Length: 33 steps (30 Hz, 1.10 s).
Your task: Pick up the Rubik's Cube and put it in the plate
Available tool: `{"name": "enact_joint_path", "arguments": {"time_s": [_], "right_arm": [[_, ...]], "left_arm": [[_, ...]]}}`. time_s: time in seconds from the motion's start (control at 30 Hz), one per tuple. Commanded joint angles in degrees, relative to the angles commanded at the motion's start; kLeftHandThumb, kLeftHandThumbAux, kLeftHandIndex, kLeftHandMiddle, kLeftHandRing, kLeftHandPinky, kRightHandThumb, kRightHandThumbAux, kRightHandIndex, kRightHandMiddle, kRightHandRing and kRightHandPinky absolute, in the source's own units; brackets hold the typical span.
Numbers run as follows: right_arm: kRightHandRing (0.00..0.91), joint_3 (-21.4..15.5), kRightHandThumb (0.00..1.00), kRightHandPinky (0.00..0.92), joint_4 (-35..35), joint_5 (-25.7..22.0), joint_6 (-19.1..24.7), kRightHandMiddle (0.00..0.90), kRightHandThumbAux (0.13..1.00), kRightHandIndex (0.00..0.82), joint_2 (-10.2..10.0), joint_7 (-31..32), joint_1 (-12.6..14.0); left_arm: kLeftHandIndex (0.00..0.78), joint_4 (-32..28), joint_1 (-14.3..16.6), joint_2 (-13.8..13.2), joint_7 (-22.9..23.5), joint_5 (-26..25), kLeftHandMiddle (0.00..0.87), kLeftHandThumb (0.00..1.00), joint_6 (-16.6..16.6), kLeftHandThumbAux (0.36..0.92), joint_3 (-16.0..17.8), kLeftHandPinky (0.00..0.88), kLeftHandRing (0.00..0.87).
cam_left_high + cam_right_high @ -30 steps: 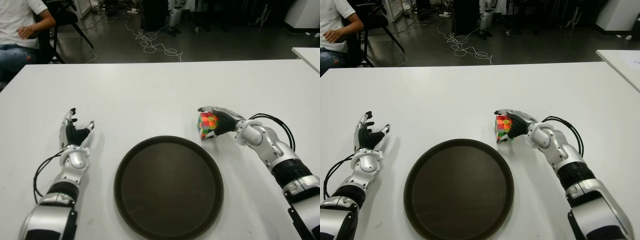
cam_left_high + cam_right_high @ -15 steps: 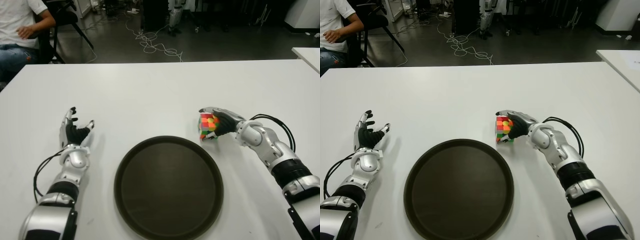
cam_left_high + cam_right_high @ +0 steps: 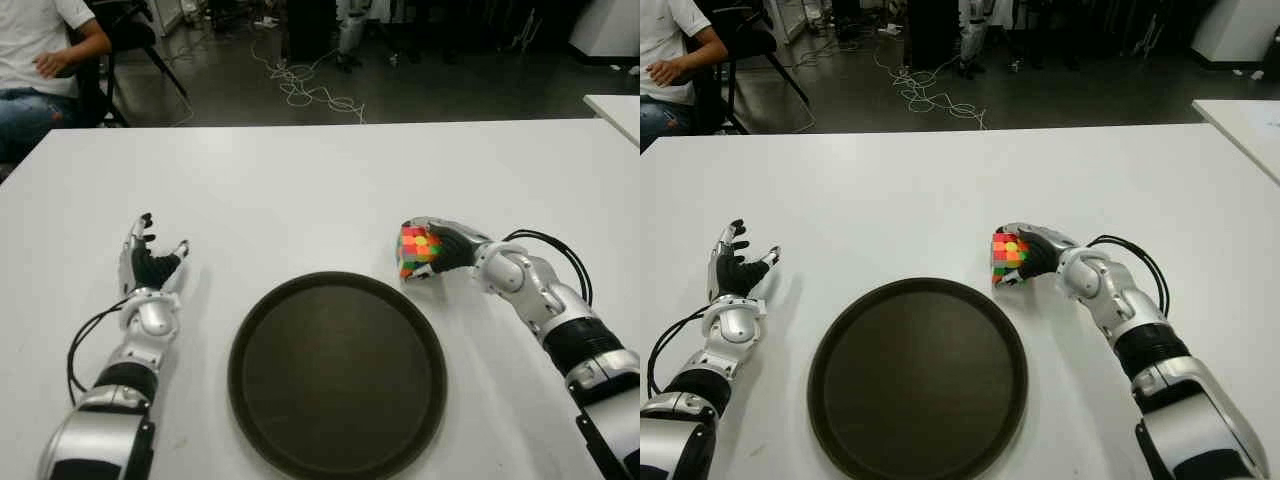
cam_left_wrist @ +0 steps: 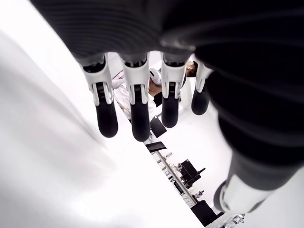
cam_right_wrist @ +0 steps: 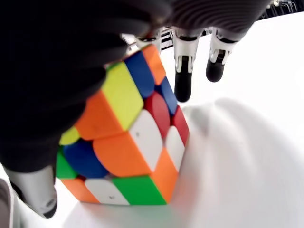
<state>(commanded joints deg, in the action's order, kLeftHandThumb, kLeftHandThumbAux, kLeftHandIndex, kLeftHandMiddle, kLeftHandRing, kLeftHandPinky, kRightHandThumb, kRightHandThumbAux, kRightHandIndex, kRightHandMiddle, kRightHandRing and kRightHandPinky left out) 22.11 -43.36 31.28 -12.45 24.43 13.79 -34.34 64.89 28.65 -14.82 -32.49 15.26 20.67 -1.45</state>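
- Gripping the cube [image 3: 416, 250] with our right hand [image 3: 447, 248], fingers curled round it (beside the plate [image 3: 336, 372]).
- Our left hand [image 3: 148, 268] shows spread, empty.
- Next, we judge: lift, carry over the plate.

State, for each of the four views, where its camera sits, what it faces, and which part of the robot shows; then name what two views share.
Left eye: head, facing down at the white table; both arms show.
Right eye: beside it, same scene; the left hand shows left of the plate.
Left wrist: on that arm, facing its spread fingers.
Right wrist: facing the Rubik's Cube.
Shared: the right hand on the cube.
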Motion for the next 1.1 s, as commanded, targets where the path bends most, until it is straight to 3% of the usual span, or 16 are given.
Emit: {"name": "enact_joint_path", "arguments": {"time_s": [0.23, 0.63, 0.8, 1.1], "right_arm": [[0.144, 0.5, 0.000, 0.106, -1.2, 0.7, 0.5, 0.114, 0.676, 0.075, -0.2, -0.6, -0.4], [0.119, 0.4, 0.000, 0.095, -2.0, 0.3, -1.0, 0.106, 0.694, 0.083, -0.2, -1.9, -0.5], [0.111, 0.4, 0.000, 0.082, -2.3, 0.2, -1.8, 0.104, 0.723, 0.082, -0.2, -1.8, -0.6], [0.123, 0.3, 0.000, 0.091, -2.3, -0.1, -1.3, 0.117, 0.748, 0.096, -0.3, -1.0, -0.7]], "left_arm": [[0.094, 0.1, 0.0, 0.0, 0.7, -0.3, 0.150, 0.159, -0.2, 0.730, 0.0, 0.159, 0.154], [0.107, 0.3, 0.0, -0.2, 0.5, -0.1, 0.164, 0.157, 0.5, 0.726, 0.0, 0.196, 0.171], [0.101, 0.2, -0.1, -0.3, 0.2, 0.2, 0.153, 0.150, 0.5, 0.723, -0.3, 0.140, 0.149], [0.100, 0.2, -0.1, -0.3, 0.1, 0.1, 0.158, 0.155, 0.7, 0.735, -0.3, 0.212, 0.172]]}}
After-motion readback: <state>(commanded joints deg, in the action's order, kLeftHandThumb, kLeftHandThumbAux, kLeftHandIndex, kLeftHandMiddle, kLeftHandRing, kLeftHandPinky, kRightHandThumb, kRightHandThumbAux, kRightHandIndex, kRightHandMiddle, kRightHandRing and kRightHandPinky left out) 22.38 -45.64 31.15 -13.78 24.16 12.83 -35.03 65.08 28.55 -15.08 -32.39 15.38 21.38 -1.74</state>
